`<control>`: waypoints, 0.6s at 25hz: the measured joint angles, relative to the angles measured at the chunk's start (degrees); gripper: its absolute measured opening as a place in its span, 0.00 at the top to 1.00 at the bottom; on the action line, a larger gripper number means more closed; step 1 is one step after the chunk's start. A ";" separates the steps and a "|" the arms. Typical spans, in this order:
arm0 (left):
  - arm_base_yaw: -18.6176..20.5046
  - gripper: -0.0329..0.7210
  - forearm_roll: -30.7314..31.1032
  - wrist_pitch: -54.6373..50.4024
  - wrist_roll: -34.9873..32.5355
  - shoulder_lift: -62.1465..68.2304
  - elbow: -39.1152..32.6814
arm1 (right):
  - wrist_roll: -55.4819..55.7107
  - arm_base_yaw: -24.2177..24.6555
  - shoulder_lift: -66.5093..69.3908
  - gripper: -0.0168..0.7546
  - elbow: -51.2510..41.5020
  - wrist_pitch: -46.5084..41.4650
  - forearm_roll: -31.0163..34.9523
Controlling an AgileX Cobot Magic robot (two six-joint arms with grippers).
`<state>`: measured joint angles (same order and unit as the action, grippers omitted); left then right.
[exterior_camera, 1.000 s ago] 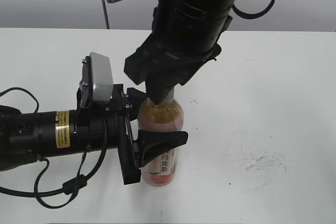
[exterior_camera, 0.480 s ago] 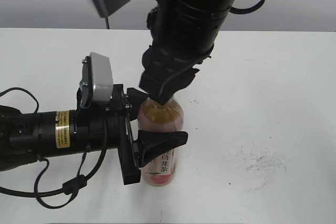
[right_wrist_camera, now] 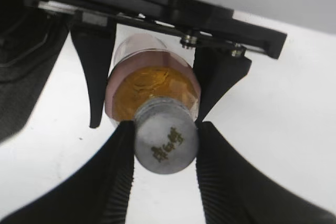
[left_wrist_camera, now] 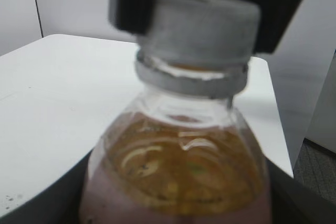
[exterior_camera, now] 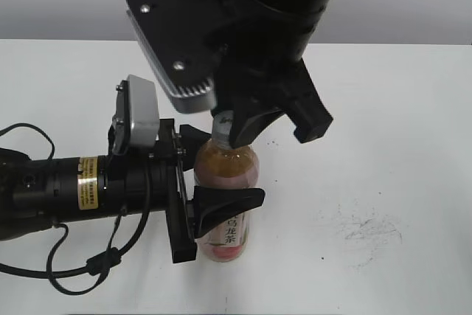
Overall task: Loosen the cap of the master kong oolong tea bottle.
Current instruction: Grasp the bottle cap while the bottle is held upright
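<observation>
- Left gripper (exterior_camera: 221,182): fingers clamped on the clear plastic amber-tea bottle (exterior_camera: 225,204), upright on the white table (exterior_camera: 383,145).
- Right gripper (right_wrist_camera: 164,142): fingers clamped on the ribbed grey-white screw cap (right_wrist_camera: 166,140).
- Risk: weak body grip lets the bottle spin; cap stays tight.

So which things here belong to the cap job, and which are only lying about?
In the job:
- bottle, upright on the table
- cap
- left gripper, shut on the bottle's body
- right gripper, shut on the cap

Lying about:
- table, bare but for dark scuff marks
- loose black cable by the left arm
</observation>
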<state>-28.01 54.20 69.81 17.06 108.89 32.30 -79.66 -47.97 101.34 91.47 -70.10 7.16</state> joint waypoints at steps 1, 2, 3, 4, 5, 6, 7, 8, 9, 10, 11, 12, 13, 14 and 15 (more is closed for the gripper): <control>0.00 0.36 0.04 0.00 -0.08 0.00 0.00 | -5.55 0.00 0.00 0.63 0.01 0.00 0.13; 0.00 0.36 0.19 0.00 -0.14 0.00 0.00 | -11.20 0.00 0.00 0.63 0.11 0.00 0.31; 0.00 0.36 0.23 0.00 -0.14 0.00 0.00 | -15.87 0.00 0.00 0.63 0.12 -0.05 0.43; 0.00 0.36 0.29 0.00 -0.14 0.00 0.00 | -21.39 0.00 0.00 0.63 0.12 -0.05 0.61; 0.00 0.36 0.36 0.00 -0.18 0.00 0.00 | -27.43 0.00 0.00 0.63 0.16 -0.05 0.79; 0.00 0.36 0.42 0.00 -0.18 0.00 0.00 | -31.26 0.00 0.00 0.63 0.16 -0.05 0.99; 0.00 0.36 0.42 0.00 -0.18 0.00 0.00 | -34.55 0.06 0.00 0.63 0.16 -0.05 1.12; 0.00 0.36 0.46 0.00 -0.18 0.00 0.00 | -37.50 0.06 0.00 0.63 0.17 -0.05 1.49; 0.00 0.36 0.47 0.07 -0.18 0.00 0.00 | -39.23 0.06 0.00 0.63 0.17 -0.05 1.56; 0.00 0.36 0.53 0.07 -0.18 0.00 0.00 | -39.99 0.06 0.00 0.63 0.17 -0.05 1.68; 0.00 0.36 0.59 0.07 -0.18 0.00 0.00 | -40.15 0.10 0.00 0.63 0.17 -0.05 1.68; 0.00 0.36 0.59 0.07 -0.18 0.00 0.00 | -39.46 0.10 0.00 0.63 0.17 -0.10 1.68; 0.00 0.36 0.59 0.07 -0.18 0.00 0.00 | -37.61 0.12 0.00 0.63 0.17 -0.10 1.68; 0.00 0.36 0.59 0.07 -0.18 0.00 0.00 | -35.20 0.12 0.00 0.63 0.17 -0.10 1.49; 0.00 0.36 0.59 0.07 -0.13 0.00 0.00 | -31.58 0.12 0.00 0.60 0.17 -0.10 1.44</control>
<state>-28.01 54.79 69.88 16.93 108.89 32.30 -111.24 -47.85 101.34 91.64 -70.20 8.61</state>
